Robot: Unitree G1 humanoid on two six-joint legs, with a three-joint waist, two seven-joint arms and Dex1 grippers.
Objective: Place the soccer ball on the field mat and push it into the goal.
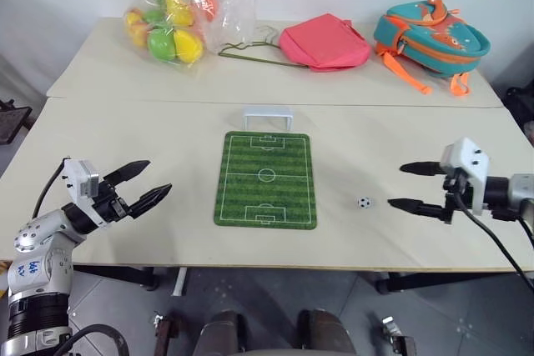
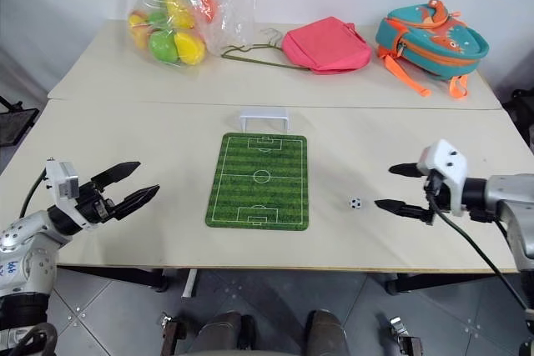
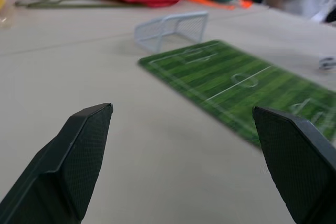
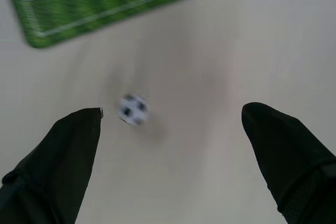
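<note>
white soccer ball point(image 1: 364, 202) | on table point(image 1: 167, 139) | near spread right tool point(image 1: 403, 185)

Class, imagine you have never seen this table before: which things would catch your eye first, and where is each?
The striped green field mat lies mid-table, with the white goal at its far end. At the back sit a bag of bright balls, a pink pouch and a teal backpack. The tiny soccer ball lies right of the mat, before the open right gripper.

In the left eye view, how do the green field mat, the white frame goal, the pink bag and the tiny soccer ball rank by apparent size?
Largest to smallest:
1. Green striped field mat
2. Pink fabric bag, which lies farther from the camera, so its true size is unsure
3. White frame goal
4. Tiny black-and-white soccer ball
</note>
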